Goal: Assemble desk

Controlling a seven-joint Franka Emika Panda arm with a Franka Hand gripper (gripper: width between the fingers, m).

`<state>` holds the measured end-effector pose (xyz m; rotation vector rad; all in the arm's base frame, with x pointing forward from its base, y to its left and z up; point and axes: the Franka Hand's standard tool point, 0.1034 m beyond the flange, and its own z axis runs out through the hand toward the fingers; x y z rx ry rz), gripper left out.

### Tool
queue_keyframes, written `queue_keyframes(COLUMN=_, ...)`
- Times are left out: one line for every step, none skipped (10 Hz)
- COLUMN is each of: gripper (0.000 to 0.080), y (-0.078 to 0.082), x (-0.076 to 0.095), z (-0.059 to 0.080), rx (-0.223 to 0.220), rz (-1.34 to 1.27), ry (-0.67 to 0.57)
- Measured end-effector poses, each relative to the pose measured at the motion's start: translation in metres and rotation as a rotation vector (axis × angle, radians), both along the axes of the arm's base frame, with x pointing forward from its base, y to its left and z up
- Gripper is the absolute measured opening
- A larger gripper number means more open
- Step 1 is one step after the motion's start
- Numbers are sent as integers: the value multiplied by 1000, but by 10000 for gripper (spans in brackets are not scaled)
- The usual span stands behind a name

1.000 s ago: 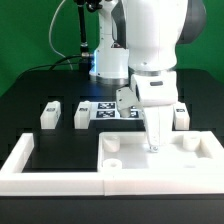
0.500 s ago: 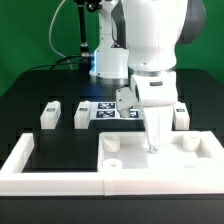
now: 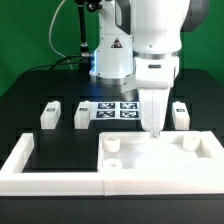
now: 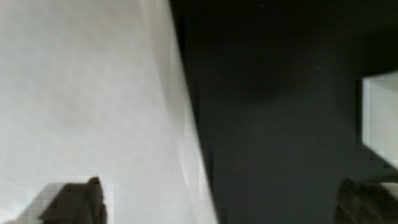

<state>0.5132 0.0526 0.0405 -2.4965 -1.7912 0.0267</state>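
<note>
Currently the tool (image 3: pixel 152 128) hangs just above the panel's (image 3: pixel 160 165) rear rim. Its fingers (image 4: pixel 71 203) are wide apart with nothing between them. In the wrist view the white panel is by one finger and its edge runs through the gap. The panel lies flat at the front, on the exterior view's right, by the wall (image 3: pixel 20 160). Three legs show behind it: two (image 3: pixel 50 115) (image 3: pixel 83 115) on the exterior view's left of the marker board (image 3: pixel 108 110), one (image 3: pixel 180 115) on its right.

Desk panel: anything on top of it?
Desk panel carries only its own corner sockets; nothing stands on it. The open gripper above its far rim hides the table behind.
</note>
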Motion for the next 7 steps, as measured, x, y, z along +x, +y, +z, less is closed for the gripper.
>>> queue_keyframes(gripper=648, y=7, x=1, z=8, rx=-11, rz=-116, ry=0)
queue_keyframes(gripper=648, y=16, x=3, z=14, rx=-17, rz=-229, ry=-6)
queue_keyframes(gripper=648, y=20, x=3, z=15, rx=-21, rz=-318, ry=3)
queue_keyframes(gripper=648, y=19, x=3, z=14, rx=-24, rz=-381, ry=7)
queue_keyframes(gripper=648, y=19, x=3, z=14, rx=-27, rz=-435, ry=9)
queue_keyframes(gripper=648, y=20, x=2, z=14, rx=-29, rz=-470, ry=11)
queue_keyframes(gripper=648, y=22, x=2, z=15, rx=-32, rz=-573, ry=17)
